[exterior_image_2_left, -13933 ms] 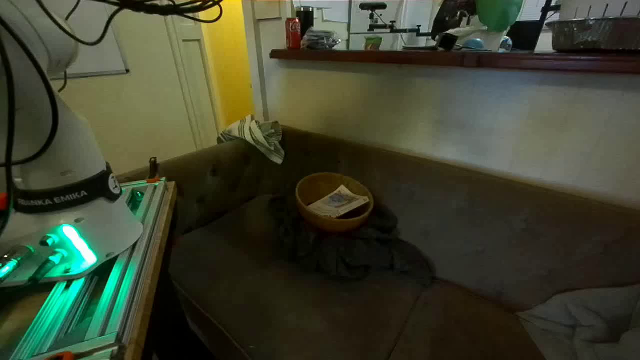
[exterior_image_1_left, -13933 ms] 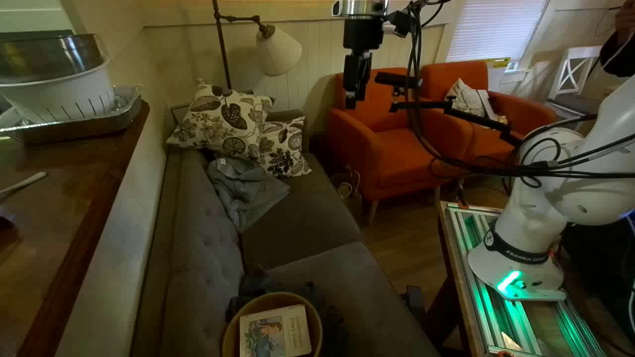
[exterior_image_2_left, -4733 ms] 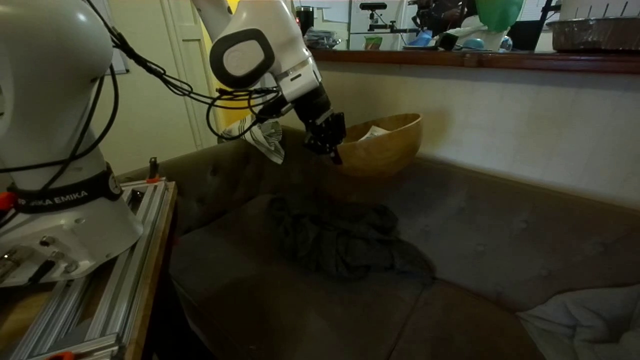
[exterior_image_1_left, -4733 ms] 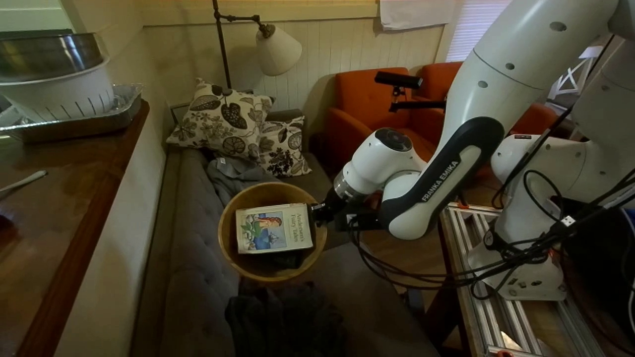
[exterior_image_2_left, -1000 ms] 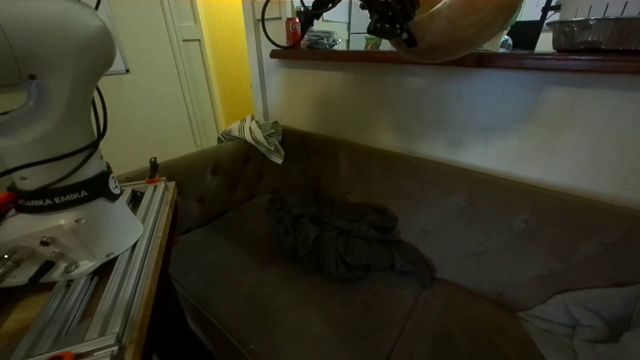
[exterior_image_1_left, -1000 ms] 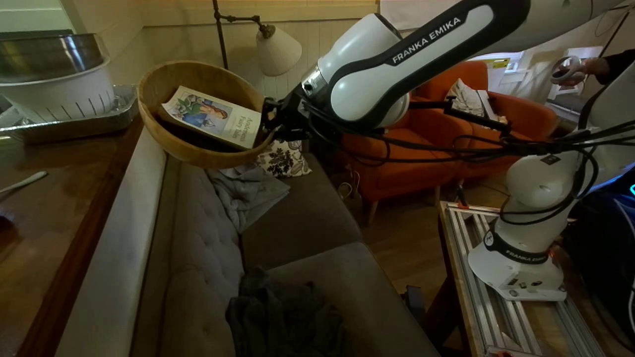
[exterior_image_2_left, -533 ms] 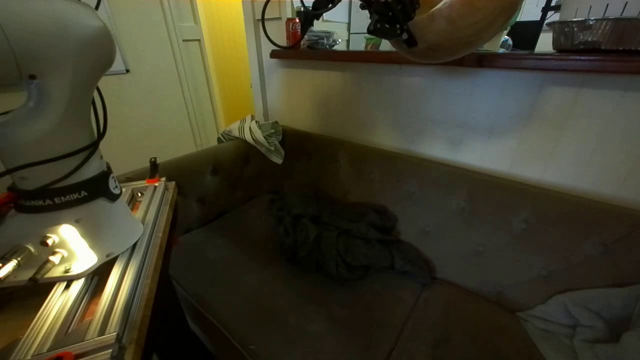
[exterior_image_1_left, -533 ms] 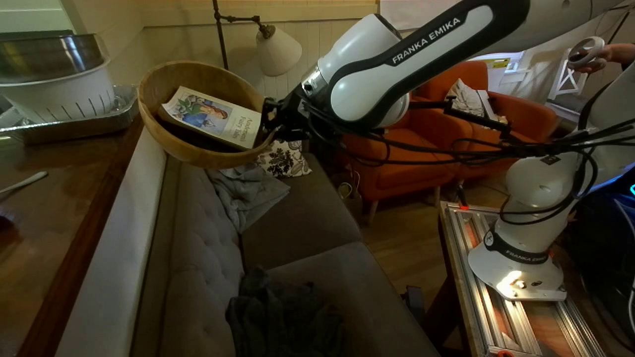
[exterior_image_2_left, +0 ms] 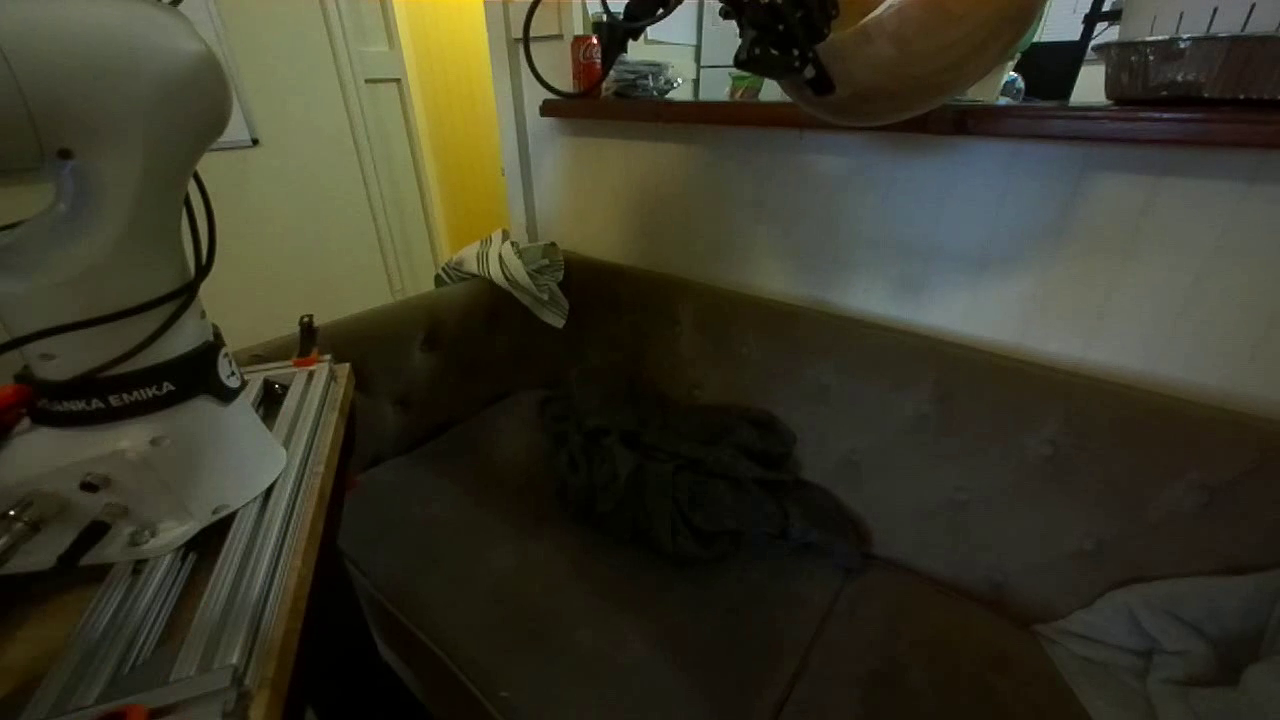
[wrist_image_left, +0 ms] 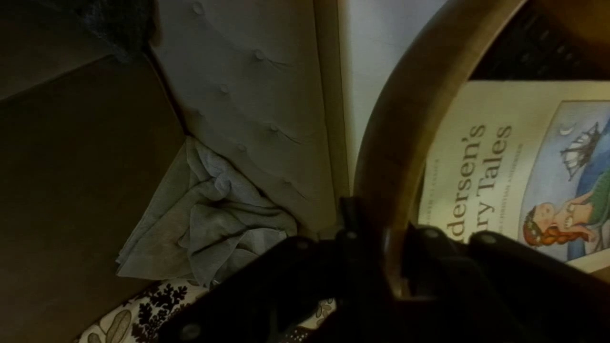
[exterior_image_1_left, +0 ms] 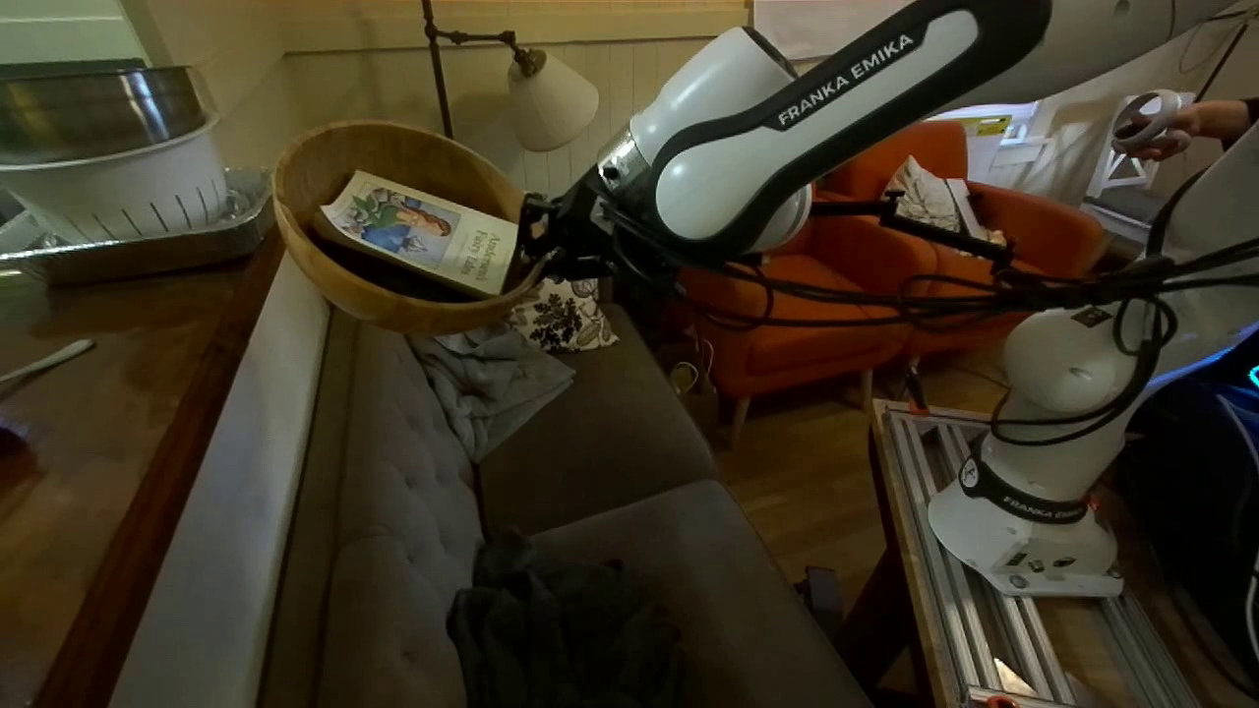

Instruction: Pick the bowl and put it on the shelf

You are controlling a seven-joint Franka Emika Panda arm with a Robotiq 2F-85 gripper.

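a pale wall (exterior_image_2_left: pixel 900 230) carried the long dark shelf (exterior_image_1_left: pixel 118 393); near its edge the wide wooden bowl (exterior_image_1_left: pixel 433 162) hung tilted in the air, probably stiff, smooth and, with a book (exterior_image_1_left: pixel 423 236) inside, heavy enough to twist. the gripper (wrist_image_left: pixel 385 223), parted only by the bowl's thick rim (wrist_image_left: pixel 405 128), had it pinched there: likely the best handhold.
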